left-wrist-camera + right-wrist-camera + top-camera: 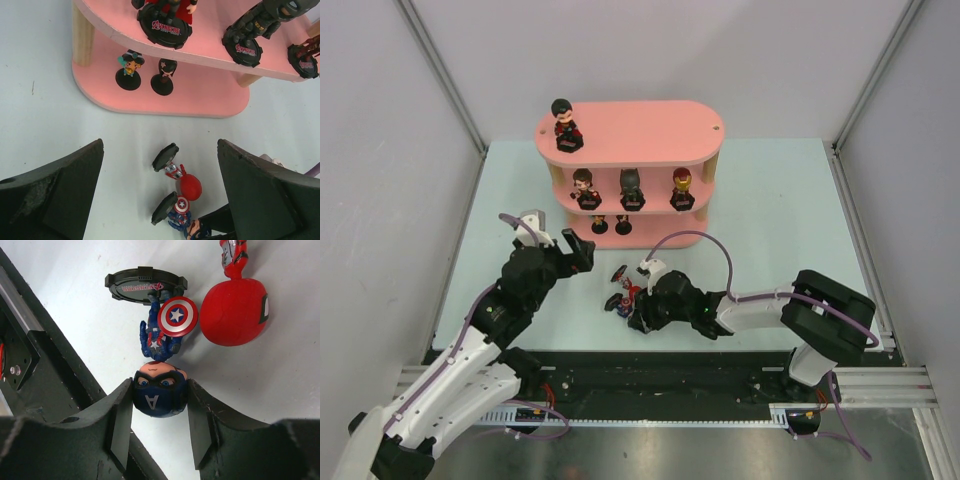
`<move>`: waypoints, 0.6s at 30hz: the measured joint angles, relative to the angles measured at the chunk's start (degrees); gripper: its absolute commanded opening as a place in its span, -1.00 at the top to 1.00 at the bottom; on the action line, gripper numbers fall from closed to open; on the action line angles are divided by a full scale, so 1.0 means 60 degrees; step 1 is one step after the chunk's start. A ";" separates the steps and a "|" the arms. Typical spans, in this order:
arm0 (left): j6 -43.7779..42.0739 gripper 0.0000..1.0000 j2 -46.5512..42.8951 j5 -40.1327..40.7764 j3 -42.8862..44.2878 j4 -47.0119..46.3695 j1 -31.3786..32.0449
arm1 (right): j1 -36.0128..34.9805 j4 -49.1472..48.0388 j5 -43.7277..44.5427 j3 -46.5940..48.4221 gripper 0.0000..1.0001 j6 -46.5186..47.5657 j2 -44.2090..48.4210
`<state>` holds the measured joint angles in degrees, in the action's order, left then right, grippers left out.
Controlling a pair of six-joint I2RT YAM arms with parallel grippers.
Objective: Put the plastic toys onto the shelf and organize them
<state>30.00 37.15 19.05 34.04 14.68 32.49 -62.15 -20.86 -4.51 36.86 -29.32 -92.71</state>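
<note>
The pink shelf (pixel 650 130) stands at the back of the table. One toy (pixel 564 124) is on its top board, three stand on the middle board (pixel 632 187) and two small ones on the bottom board (pixel 129 74). On the table in front lie a red-headed toy (pixel 190 187) and a blue-headed toy (pixel 160 392), both on their sides. My right gripper (pixel 160 387) has its fingers pressed against both sides of the blue head. My left gripper (pixel 161 145) hangs wide open above and left of the two lying toys, holding nothing.
The shelf's wooden posts (pixel 82 37) and lower board edge (pixel 165 107) lie just beyond the lying toys. A purple cable (pixel 705 240) arcs over the right arm. Grey walls enclose the table, and a black rail (pixel 670 375) runs along its near edge.
</note>
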 measured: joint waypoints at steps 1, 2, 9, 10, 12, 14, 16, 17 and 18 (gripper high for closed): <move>0.0000 -1.00 0.0000 -0.0015 0.0000 0.0000 0.0000 | 0.0004 0.0004 -0.0015 0.0000 0.61 0.0007 0.0000; 0.0000 -1.00 0.0011 -0.0044 0.0000 0.0000 0.0004 | 0.0011 0.0007 -0.0040 0.0000 0.75 0.0036 0.0000; -0.0080 -0.99 0.0076 -0.0630 0.0000 -0.0018 0.0000 | 0.0149 0.0688 -0.0182 0.0000 1.00 0.0506 0.0601; -0.0095 -1.00 0.0076 -0.0769 0.0000 -0.0036 0.0000 | 0.0208 0.0863 -0.0255 0.0000 1.00 0.0641 0.0812; -0.0120 -1.00 0.0076 -0.1005 0.0000 -0.0066 0.0000 | 0.0342 0.1264 -0.0514 0.0033 1.00 0.0911 0.1257; -0.0182 -1.00 0.0080 -0.1217 0.0000 -0.0084 0.0004 | 0.0477 0.2036 -0.0907 0.0299 1.00 0.1300 0.1657; -0.0211 -0.99 0.0109 -0.1421 0.0000 -0.0106 0.0000 | 0.0590 0.3228 -0.1239 0.0965 1.00 0.1712 0.1807; -0.0251 -1.00 0.0142 -0.1504 0.0000 -0.0124 0.0000 | 0.0612 0.3883 -0.1399 0.1384 1.00 0.1934 0.1807; -0.0262 -1.00 0.0182 -0.1574 0.0000 -0.0127 0.0004 | 0.0627 0.4568 -0.1570 0.1840 1.00 0.2160 0.1800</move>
<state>28.42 38.24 9.61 34.04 13.91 32.51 -58.39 6.55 -13.93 47.90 -16.36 -81.91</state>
